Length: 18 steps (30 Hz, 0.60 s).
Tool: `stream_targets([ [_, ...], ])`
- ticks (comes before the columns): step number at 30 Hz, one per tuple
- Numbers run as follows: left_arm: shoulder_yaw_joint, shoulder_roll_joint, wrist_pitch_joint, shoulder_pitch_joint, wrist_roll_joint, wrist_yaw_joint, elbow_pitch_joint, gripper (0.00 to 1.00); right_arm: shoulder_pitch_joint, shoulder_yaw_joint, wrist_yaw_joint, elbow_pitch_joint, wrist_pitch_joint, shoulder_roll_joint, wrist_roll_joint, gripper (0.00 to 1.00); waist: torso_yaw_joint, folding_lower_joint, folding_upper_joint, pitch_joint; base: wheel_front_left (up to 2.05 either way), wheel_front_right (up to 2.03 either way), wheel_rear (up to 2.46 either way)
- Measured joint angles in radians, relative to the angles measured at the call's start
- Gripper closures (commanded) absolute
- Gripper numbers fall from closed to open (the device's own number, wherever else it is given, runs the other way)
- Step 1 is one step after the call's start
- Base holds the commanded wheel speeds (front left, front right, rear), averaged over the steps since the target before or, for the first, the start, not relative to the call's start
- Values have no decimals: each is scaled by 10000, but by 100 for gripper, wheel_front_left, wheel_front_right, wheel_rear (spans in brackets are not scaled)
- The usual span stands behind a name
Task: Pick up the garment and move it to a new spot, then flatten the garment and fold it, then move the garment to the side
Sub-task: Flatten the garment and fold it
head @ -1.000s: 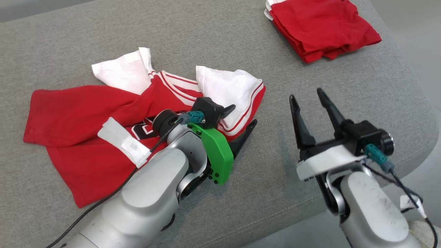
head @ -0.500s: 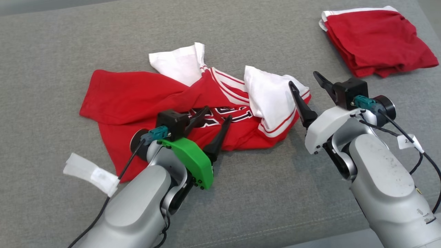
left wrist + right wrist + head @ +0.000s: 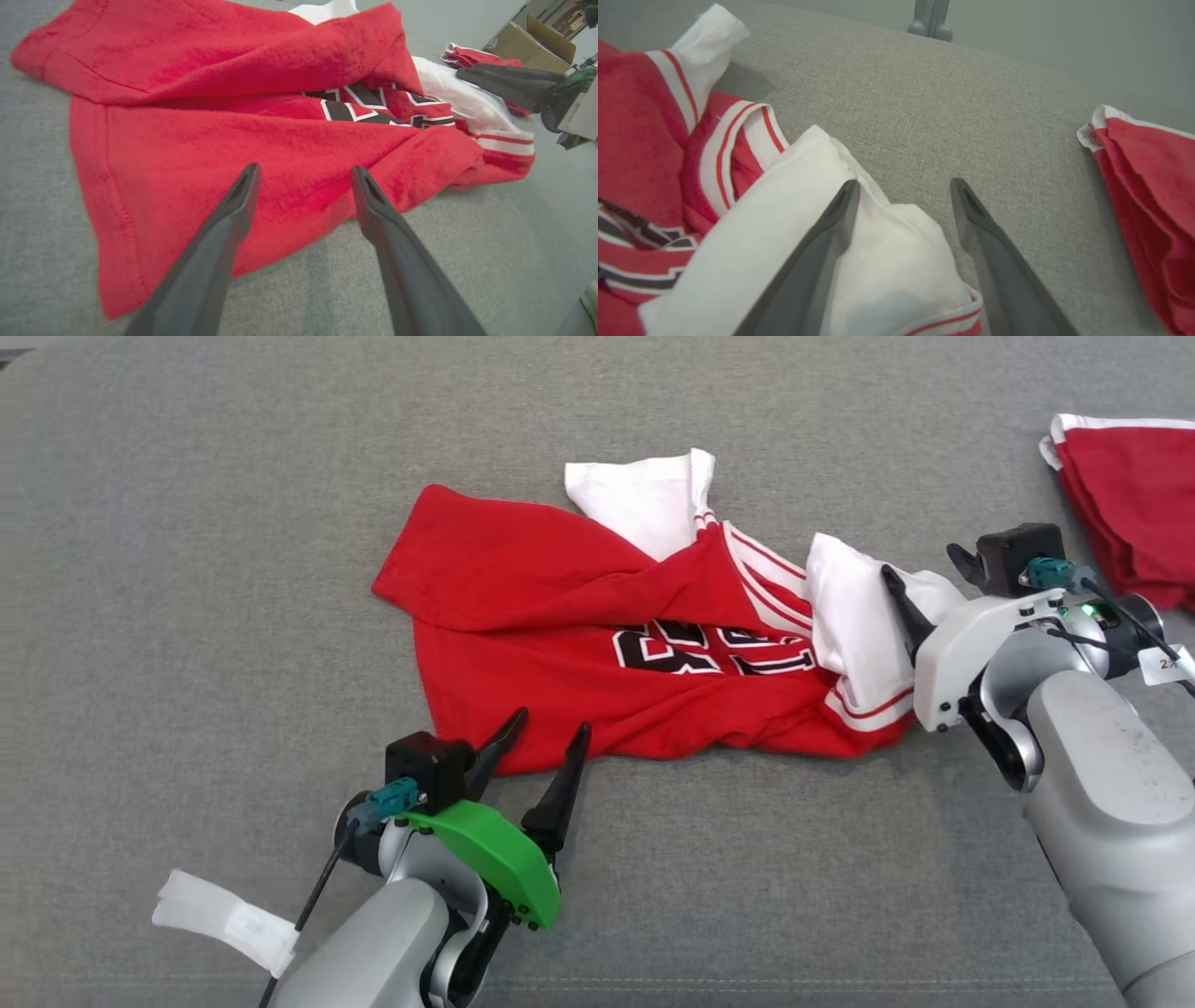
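A crumpled red jersey [image 3: 579, 616] with white sleeves and black lettering lies on the grey cushion. In the head view my left gripper [image 3: 549, 723] stands open at the jersey's near hem, fingers just over the red cloth. From the left wrist the jersey [image 3: 196, 121] fills the upper part and the open left gripper [image 3: 303, 175] frames its hem. My right gripper [image 3: 924, 569] is open at the jersey's right end, over the white sleeve [image 3: 854, 616]. Seen from the right wrist, one finger of the right gripper [image 3: 903, 186] lies over the white sleeve [image 3: 784, 224], the other over bare cushion.
A second red garment [image 3: 1130, 495], folded, lies at the far right of the cushion, also seen as the folded garment [image 3: 1153, 186] from the right wrist. The grey cushion [image 3: 187, 569] spreads wide to the left and front. A cardboard box [image 3: 532, 42] stands beyond.
The head camera has swung left, shifting the whole picture rightward. My left gripper has drawn back from over the lettering to the near hem. The right gripper has reached forward to the white sleeve.
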Motion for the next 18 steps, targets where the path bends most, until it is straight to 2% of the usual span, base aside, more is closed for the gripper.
stream_targets([
  [7,-52,-58,-40,195,-286,-104,-196,0,-78,-278,100,454,59,-391,140,0,952,0,0,-5,0,0,0],
  [13,-6,-33,-82,198,-303,-176,-230,0,-70,-221,309,591,59,-257,437,0,1685,0,0,-41,0,0,0],
  [18,84,44,-150,209,-376,-180,-270,0,-49,-205,360,855,157,-265,589,0,2004,0,0,-123,0,0,0],
])
